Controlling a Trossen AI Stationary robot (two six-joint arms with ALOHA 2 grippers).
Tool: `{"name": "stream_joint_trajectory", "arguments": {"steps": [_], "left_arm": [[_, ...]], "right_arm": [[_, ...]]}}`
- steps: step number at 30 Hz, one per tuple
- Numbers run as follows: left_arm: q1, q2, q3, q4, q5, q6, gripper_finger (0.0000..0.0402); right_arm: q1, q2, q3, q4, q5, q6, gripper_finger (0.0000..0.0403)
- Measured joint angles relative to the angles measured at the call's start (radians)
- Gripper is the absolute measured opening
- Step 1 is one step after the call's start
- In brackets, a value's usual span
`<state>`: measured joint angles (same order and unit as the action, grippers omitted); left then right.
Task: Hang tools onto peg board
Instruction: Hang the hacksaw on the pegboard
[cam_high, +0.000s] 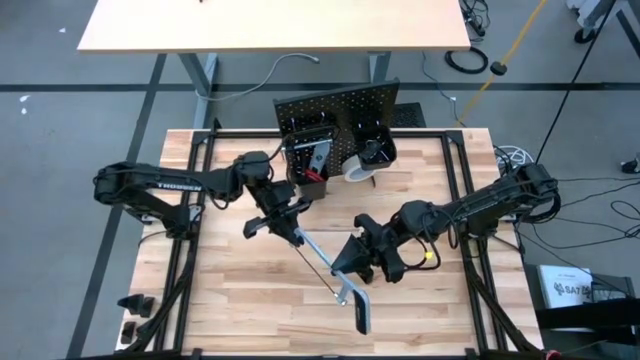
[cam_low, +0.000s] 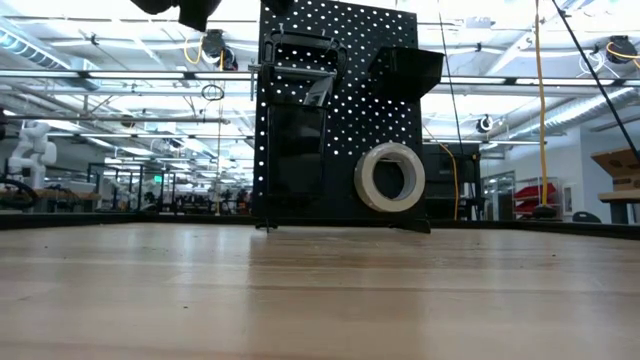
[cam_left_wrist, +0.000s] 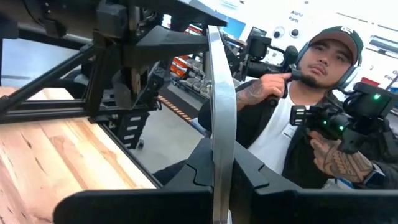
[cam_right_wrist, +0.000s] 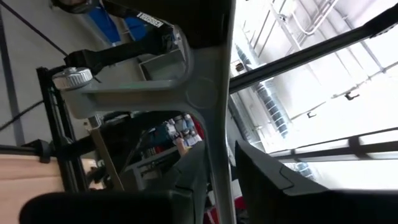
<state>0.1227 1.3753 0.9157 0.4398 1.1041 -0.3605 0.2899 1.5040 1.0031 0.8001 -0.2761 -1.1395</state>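
Two grippers — left (cam_high: 283, 226) shut, right (cam_high: 352, 262) closing — on one hacksaw.

Bare tabletop (cam_high: 240, 290) front-left; hacksaw spans centre; peg board (cam_high: 335, 112) blocks rear.

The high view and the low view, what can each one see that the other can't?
Only the high view shows the two arms holding the grey hacksaw over the table: the left end effector shut on its bar, the right end effector closing on it near the handle end.

Only the low view shows the peg board's front face head-on and the big room behind it.

Both show the black peg board, the white tape roll hanging on it, and the wooden table.
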Motion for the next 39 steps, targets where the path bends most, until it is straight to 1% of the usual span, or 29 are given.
{"name": "stream_joint_trajectory", "arguments": {"steps": [7,9,11,14,18,21,25,28,30,34,37,39], "left_arm": [[0.023,0.039,0.0,0.057,-0.005,-0.028,0.0012],[0.023,0.041,0.0,0.057,-0.005,-0.028,0.0012],[0.023,0.041,0.0,0.059,-0.004,-0.028,0.0013],[0.022,0.044,-0.002,0.049,-0.004,-0.028,0.0036],[0.019,0.041,-0.002,0.039,-0.056,-0.028,0.0074],[0.02,0.041,-0.002,0.022,-0.068,-0.028,0.0092],[0.077,0.019,-0.002,-0.029,0.002,-0.042,0.0102],[0.125,-0.01,-0.001,-0.091,0.014,-0.05,0.0103],[0.149,-0.035,-0.002,-0.117,0.015,-0.025,0.0104],[0.209,-0.08,0.001,-0.107,0.041,-0.012,0.0104],[0.248,-0.117,-0.002,-0.139,0.038,-0.024,0.0104],[0.247,-0.164,-0.002,-0.139,0.023,-0.016,0.0104]], "right_arm": [[0.0,0.0,0.0,-0.019,-0.012,0.018,0.0077],[0.0,0.0,0.0,-0.025,-0.001,0.032,0.007],[0.0,0.0,0.0,-0.032,0.018,0.03,0.0052],[0.0,-0.004,0.001,-0.026,0.067,0.012,0.0019],[0.003,-0.004,0.0,-0.049,0.126,0.045,0.0018],[0.015,-0.016,-0.001,-0.054,0.217,0.093,0.0017],[0.041,-0.049,0.0,-0.118,0.356,0.104,0.0017],[0.067,-0.083,0.0,-0.165,0.463,0.107,0.0017],[0.08,-0.102,0.002,-0.194,0.502,0.115,0.0017],[0.097,-0.127,-0.001,-0.293,0.541,0.174,0.0017],[0.113,-0.143,-0.002,-0.326,0.677,0.212,0.0016],[0.114,-0.145,-0.001,-0.326,0.782,0.233,0.0016]]}}
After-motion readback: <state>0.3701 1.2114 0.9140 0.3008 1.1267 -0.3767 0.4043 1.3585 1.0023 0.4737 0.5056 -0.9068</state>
